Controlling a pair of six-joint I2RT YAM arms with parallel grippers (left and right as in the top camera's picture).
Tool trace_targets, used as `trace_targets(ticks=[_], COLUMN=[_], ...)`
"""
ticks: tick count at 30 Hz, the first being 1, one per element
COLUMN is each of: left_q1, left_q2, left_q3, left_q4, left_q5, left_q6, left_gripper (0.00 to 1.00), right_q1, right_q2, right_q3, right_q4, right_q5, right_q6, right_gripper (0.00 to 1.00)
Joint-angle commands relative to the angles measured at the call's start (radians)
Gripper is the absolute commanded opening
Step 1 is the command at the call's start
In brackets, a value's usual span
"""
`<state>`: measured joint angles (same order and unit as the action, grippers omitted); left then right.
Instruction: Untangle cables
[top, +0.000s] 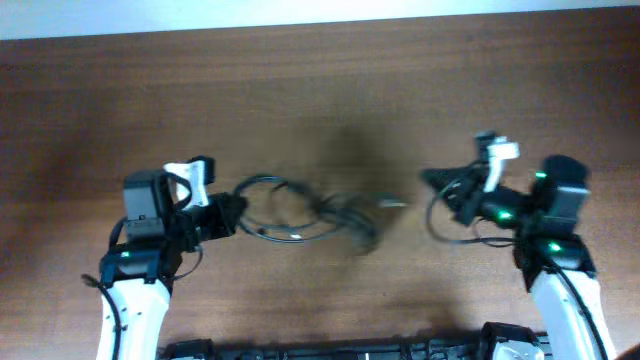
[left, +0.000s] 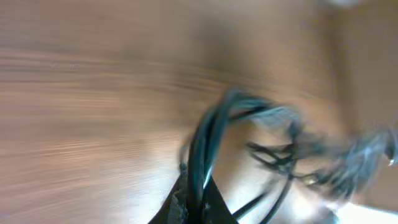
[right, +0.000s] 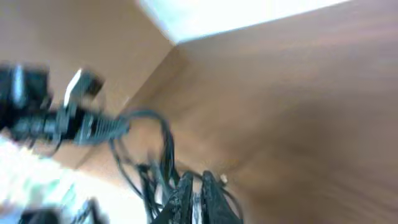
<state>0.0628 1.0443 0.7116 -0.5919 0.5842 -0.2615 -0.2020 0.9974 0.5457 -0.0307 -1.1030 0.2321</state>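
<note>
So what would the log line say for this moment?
left hand: shut on cables | right hand: grip unclear | cables: tangled

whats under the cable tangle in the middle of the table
Bare brown table shows through the loops of the cables. Where strands pile up in the blurred knot, whatever lies beneath is hidden.
</note>
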Motion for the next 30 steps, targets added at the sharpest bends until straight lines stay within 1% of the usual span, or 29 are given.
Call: trace_targets(ticks=[1, 2, 3, 4, 5, 6, 7, 8, 10, 11, 12, 13, 14, 15, 16, 17, 18, 20, 22, 23, 24, 25, 26, 27, 28, 30], left_q1=[0.021, 0.021, 0.019, 0.013, -0.004, -0.017, -0.041, -0.064, -0.126, -0.156, -0.173, -0.186, -0.189, -0.189, -0.189, -0.189, -0.189, -0.189, -0.19, -0.19, -0.189, -0.189, -0.189, -0.19, -0.19, -0.19], left_q2=[-0.01, -0.01, -0.01, -0.008, -0.002, 0.002, 0.01, 0.019, 0.047, 0.065, 0.08, 0.099, 0.132, 0.159, 0.204, 0.243, 0.275, 0.346, 0.401, 0.414, 0.422, 0.422, 0.422, 0.419, 0.412, 0.367], left_q3=[0.01, 0.01, 0.01, 0.01, 0.01, 0.01, 0.01, 0.01, 0.01, 0.01, 0.01, 0.01, 0.01, 0.01, 0.01, 0.01, 0.01, 0.01, 0.01, 0.01, 0.01, 0.01, 0.01, 0.01, 0.011, 0.013], left_q4=[-0.008, -0.007, 0.006, 0.055, 0.124, 0.161, 0.209, 0.237, 0.297, 0.35, 0.378, 0.375, 0.323, 0.267, 0.203, 0.158, 0.136, 0.139, 0.161, 0.159, 0.138, 0.076, 0.051, 0.048, 0.048, 0.027], left_q5=[-0.301, -0.314, -0.3, -0.212, -0.048, 0.064, 0.207, 0.275, 0.338, 0.463, 0.493, 0.436, 0.284, 0.133, -0.063, -0.198, -0.258, -0.232, -0.148, -0.143, -0.162, -0.263, -0.289, -0.265, -0.259, -0.36], left_q6=[-0.125, -0.191, -0.258, -0.22, -0.102, -0.024, 0.078, 0.136, 0.196, 0.26, 0.275, 0.274, 0.266, 0.211, 0.099, -0.02, -0.105, -0.164, -0.154, -0.129, -0.09, -0.121, -0.175, -0.202, -0.202, -0.223], left_gripper=[0.0, 0.0, 0.0, 0.0, 0.0, 0.0, 0.0, 0.0, 0.0, 0.0, 0.0, 0.0, 0.08, 0.12, 0.31, 0.75, 0.93, 0.93, 0.92, 0.93, 0.93, 0.99, 0.99, 0.99, 0.99, 0.99], right_q1=[-0.129, -0.141, -0.131, -0.117, -0.097, -0.082, -0.06, -0.042, -0.003, 0.006, 0.005, 0.005, 0.005, 0.005, 0.005, 0.006, 0.006, 0.006, 0.006, 0.006, 0.006, 0.006, 0.006, 0.006, 0.006, 0.006], right_q2=[-0.024, -0.023, -0.023, -0.023, -0.019, -0.015, -0.006, 0.002, 0.035, 0.053, 0.064, 0.074, 0.086, 0.096, 0.106, 0.114, 0.121, 0.134, 0.155, 0.163, 0.171, 0.176, 0.176, 0.176, 0.176, 0.176], right_q3=[-0.001, -0.001, -0.001, -0.002, -0.002, -0.002, -0.002, -0.002, -0.002, -0.002, -0.002, -0.002, -0.002, -0.002, -0.002, -0.002, -0.002, -0.002, -0.003, -0.003, -0.003, -0.003, -0.003, -0.003, -0.004, -0.005], right_q4=[0.015, 0.008, -0.019, -0.042, -0.053, -0.055, -0.055, -0.056, -0.056, -0.057, -0.06, -0.06, -0.06, -0.06, -0.061, -0.066, -0.075, -0.101, -0.113, -0.116, -0.116, -0.116, -0.116, -0.116, -0.116, -0.137], right_q5=[-0.016, -0.016, -0.015, -0.015, -0.014, -0.013, -0.002, 0.014, 0.031, 0.035, 0.035, 0.035, 0.035, 0.035, 0.035, 0.038, 0.038, 0.042, 0.042, 0.042, 0.042, 0.042, 0.042, 0.042, 0.042, 0.042], right_q6=[0.104, 0.117, 0.121, 0.12, 0.116, 0.113, 0.113, 0.113, 0.108, 0.085, 0.082, 0.082, 0.082, 0.082, 0.082, 0.078, 0.06, 0.052, 0.052, 0.052, 0.052, 0.052, 0.052, 0.052, 0.052, 0.052], right_gripper=[0.04, 0.04, 0.16, 0.31, 0.39, 0.43, 0.46, 0.48, 0.5, 0.51, 0.52, 0.53, 0.53, 0.54, 0.54, 0.54, 0.54, 0.54, 0.55, 0.55, 0.55, 0.55, 0.55, 0.55, 0.55, 0.55])
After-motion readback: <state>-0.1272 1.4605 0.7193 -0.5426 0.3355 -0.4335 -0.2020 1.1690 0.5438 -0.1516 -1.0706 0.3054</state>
